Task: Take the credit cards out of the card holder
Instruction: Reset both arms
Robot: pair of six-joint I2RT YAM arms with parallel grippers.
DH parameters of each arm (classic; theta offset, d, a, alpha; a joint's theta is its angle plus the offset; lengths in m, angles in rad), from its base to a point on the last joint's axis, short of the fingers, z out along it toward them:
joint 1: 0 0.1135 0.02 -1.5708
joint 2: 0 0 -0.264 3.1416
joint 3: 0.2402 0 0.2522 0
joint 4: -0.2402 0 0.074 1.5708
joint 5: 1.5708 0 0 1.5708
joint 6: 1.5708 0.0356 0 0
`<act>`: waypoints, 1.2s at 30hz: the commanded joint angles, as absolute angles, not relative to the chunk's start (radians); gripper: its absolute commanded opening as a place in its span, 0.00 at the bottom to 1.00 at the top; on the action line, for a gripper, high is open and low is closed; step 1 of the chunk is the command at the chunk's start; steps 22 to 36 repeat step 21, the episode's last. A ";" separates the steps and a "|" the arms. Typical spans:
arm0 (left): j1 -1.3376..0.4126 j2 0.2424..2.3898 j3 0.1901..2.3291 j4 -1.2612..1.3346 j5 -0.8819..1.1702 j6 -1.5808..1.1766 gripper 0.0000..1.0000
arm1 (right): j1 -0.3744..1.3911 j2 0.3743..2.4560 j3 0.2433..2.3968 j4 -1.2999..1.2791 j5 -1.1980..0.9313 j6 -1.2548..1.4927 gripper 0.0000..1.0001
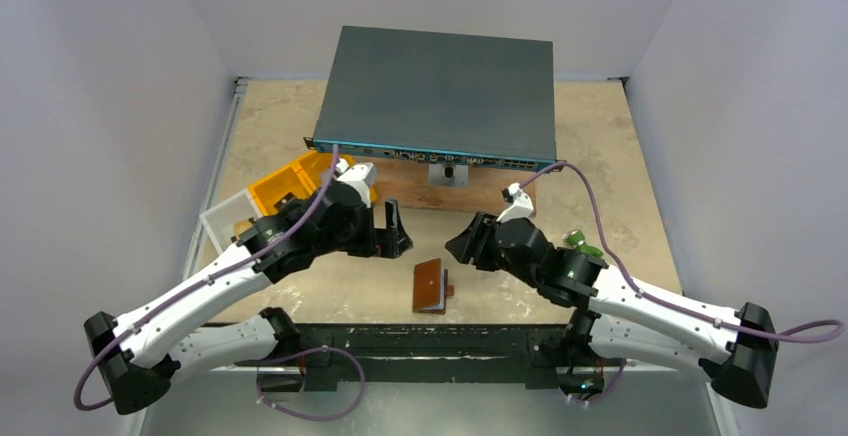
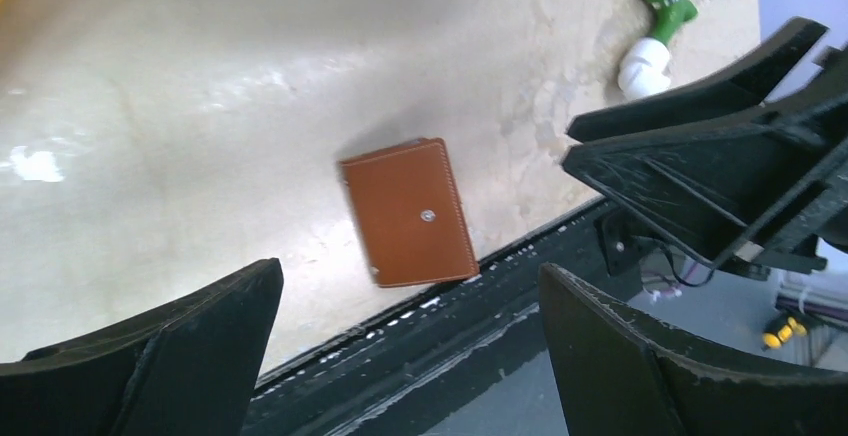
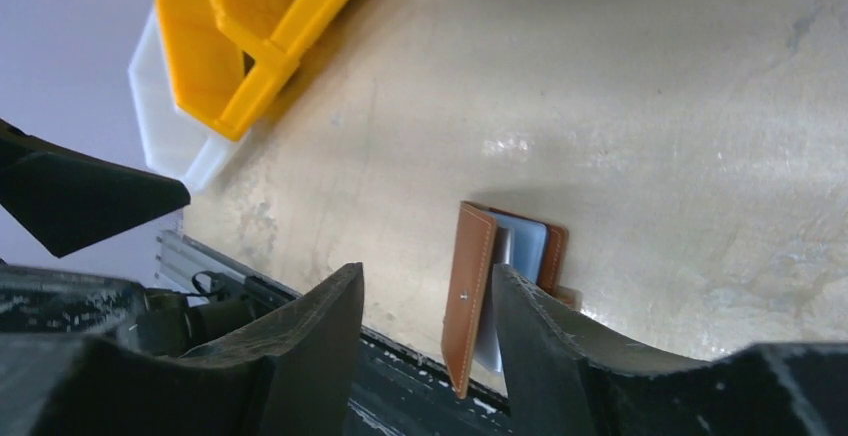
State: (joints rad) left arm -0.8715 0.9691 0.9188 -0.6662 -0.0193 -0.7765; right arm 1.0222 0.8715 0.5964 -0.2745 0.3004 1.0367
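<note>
Card holder (image 1: 431,286) lies on table (image 1: 600,156) by the near edge: brown leather, pale stitching, small metal snap, cover ajar showing pale grey-blue pockets, strap tab poking out one side. Left gripper (image 1: 385,236) just beyond, jaws spread wide, empty. Right gripper (image 1: 462,244) part-open, holding nothing. Yellow tray (image 1: 285,184) farther left

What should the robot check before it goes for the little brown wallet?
1. Small brown leather folding card holder lies on the beige table, between the arms: ok.
2. Left gripper open and empty: ok.
3. Right gripper open and empty: ok.
4. Holder's cover fully open: not ok, only lifted partway.
5. Credit cards showing in the pale blue pockets: cannot tell.
</note>
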 commanded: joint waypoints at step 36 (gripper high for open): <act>-0.792 0.841 0.995 -0.867 -0.205 -0.698 1.00 | 1.028 0.834 0.730 -0.204 0.371 0.919 0.99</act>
